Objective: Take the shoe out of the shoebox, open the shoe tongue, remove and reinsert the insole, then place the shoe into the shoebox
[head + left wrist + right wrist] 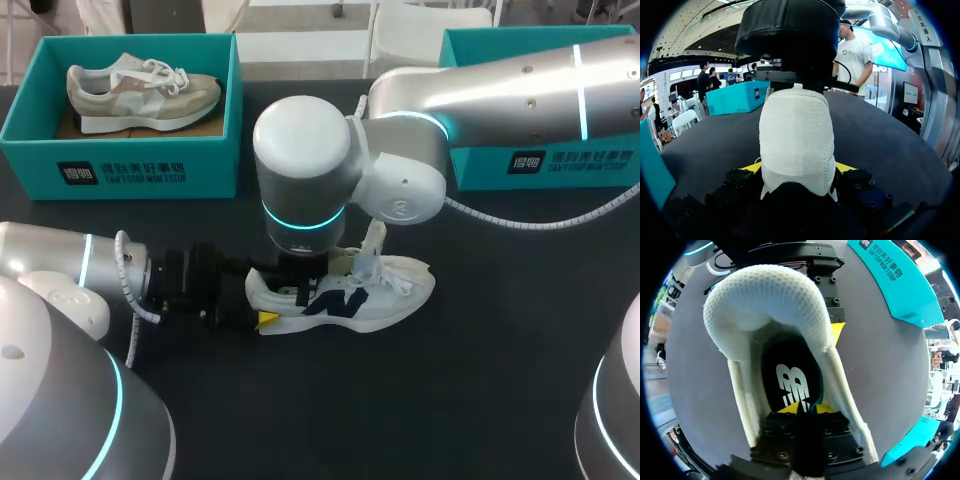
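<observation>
Head view: the left gripper (265, 318) is held with jaws clamped on the rounded suede heel of the white mesh shoe (360, 295) lying on the tabletop (450, 400), the right gripper (802, 410) is sunk inside that shoe over the smooth black insole (790, 382), its jaws' state not to be told, so insole removal is judged in hand, a pinch-and-lift being called for.

Silver arms (520, 90) carry glowing cyan rings (300, 215), coiled white cables (125, 275) and black pincers (799, 170) (yellow-tipped, screw-studded).
</observation>
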Available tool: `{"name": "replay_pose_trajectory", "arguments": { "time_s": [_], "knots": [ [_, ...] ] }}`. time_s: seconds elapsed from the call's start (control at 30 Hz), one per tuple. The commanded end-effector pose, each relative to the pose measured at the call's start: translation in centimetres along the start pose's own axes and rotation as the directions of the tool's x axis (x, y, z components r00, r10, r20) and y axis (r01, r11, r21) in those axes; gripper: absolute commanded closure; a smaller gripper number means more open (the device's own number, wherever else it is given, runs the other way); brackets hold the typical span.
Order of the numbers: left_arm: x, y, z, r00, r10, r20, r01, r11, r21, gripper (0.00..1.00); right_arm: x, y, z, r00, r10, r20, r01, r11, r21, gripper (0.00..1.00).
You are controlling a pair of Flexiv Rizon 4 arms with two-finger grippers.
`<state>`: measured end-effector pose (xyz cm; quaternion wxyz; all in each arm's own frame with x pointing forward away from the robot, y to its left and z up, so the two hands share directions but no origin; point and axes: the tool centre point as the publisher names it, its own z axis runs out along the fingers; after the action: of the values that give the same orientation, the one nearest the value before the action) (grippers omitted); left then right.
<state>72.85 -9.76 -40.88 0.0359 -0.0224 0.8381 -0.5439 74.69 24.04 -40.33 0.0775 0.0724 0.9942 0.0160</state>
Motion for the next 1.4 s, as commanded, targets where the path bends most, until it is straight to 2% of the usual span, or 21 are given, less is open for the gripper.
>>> {"name": "replay_pose_trajectory", "arguments": {
  "time_s": [0.03, 0.2, 0.47, 0.73, 0.87, 1.03, 1.2, 1.4],
  "knots": [
    [0.2, 0.2, 0.2, 1.000, 0.001, 0.001, -0.001, 1.000, 0.001, 1.00, 1.4, 0.6, 2.6, 1.000, 0.013, -0.008, -0.013, 1.000, 0.003, 1.00],
    [0.2, 0.2, 0.2, 1.000, 0.001, 0.001, -0.001, 1.000, 0.001, 1.00, 2.0, -0.7, 0.9, 0.998, 0.055, 0.007, -0.055, 0.998, 0.020, 1.00],
    [0.2, 0.2, 0.2, 1.000, 0.001, 0.001, -0.001, 1.000, 0.001, 1.00, 1.0, -2.1, -2.5, 0.997, 0.064, 0.038, -0.064, 0.998, -0.001, 1.00],
    [0.2, 0.2, 0.2, 1.000, 0.001, 0.001, -0.001, 1.000, 0.001, 1.00, -0.1, -2.4, -4.8, 0.999, -0.009, -0.041, 0.005, 0.996, -0.084, 1.00],
    [0.2, 0.2, 0.2, 1.000, 0.001, 0.001, -0.001, 1.000, 0.001, 1.00, -0.8, -2.6, -6.0, 0.999, -0.024, -0.042, 0.020, 0.995, -0.094, 1.00],
    [0.2, 0.2, 0.2, 1.000, 0.001, 0.001, -0.001, 1.000, 0.001, 1.00, -1.2, -3.8, -6.7, 0.999, -0.028, -0.044, 0.025, 0.997, -0.077, 1.00],
    [0.2, 0.2, 0.2, 1.000, 0.001, 0.001, -0.001, 1.000, 0.001, 1.00, -1.5, -3.9, -7.3, 0.995, -0.059, -0.077, 0.048, 0.989, -0.137, 1.00],
    [0.2, 0.2, 0.2, 1.000, 0.001, 0.001, -0.001, 1.000, 0.001, 1.00, -2.0, -2.1, -8.1, 0.987, -0.122, -0.106, 0.098, 0.974, -0.205, 1.00]
  ]
}}
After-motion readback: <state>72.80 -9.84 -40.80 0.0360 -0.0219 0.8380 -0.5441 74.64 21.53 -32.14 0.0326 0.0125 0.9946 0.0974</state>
